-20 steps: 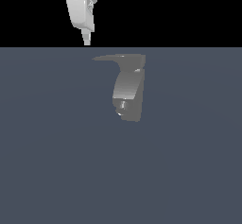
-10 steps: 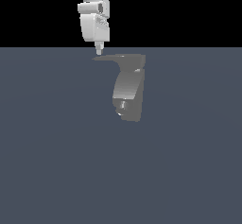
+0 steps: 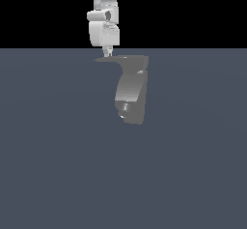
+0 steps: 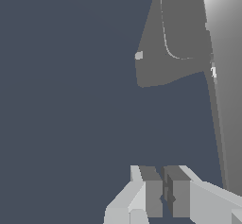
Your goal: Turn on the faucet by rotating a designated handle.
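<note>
The pincer [image 3: 108, 54] is seen pointing down with its fingers [image 4: 153, 197] nearly together, nothing held between them. Its tip is placed just above the pointed end of the handle [image 3: 118, 59], which lies flat atop the faucet [image 3: 131, 95] standing mid-counter [image 3: 53, 150].

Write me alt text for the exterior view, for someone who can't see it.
A white robot arm's tool hangs point-down just above the pointed end of a thin flat handle on top of a chunky grey faucet. The faucet stands on a plain dark blue-grey surface under a black background, its handle pointing toward the exterior view's left.
</note>
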Controlling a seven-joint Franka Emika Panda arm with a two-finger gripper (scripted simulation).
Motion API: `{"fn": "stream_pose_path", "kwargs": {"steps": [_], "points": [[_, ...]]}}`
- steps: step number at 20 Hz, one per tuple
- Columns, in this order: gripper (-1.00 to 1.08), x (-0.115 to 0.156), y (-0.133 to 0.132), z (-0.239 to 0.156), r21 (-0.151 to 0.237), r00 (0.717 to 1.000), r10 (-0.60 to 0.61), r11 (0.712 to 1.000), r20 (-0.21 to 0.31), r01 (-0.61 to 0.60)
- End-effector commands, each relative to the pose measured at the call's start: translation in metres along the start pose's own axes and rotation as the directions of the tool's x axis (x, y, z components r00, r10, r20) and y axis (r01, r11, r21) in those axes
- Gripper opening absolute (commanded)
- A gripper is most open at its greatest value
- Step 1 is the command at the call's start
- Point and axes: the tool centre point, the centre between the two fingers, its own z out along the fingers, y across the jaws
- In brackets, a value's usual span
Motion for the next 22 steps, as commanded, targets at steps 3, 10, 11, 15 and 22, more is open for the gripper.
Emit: {"fn": "stream_pose_path", "kwargs": {"steps": [3, 10, 11, 15, 22], "points": [[-1.00, 0.005, -0.006, 0.006, -0.004, 1.000, 0.025, 1.000, -0.002, -0.025], [-1.00, 0.005, -0.004, 0.005, -0.004, 1.000, 0.019, 1.000, -0.001, -0.019], [-1.00, 0.005, -0.004, 0.005, -0.004, 1.000, 0.019, 1.000, -0.001, -0.019], [-1.00, 0.004, 0.002, 0.004, -0.004, 1.000, 0.019, 1.000, -0.001, -0.019], [-1.00, 0.003, 0.019, 0.004, -0.004, 1.000, 0.019, 1.000, -0.001, -0.019]]}}
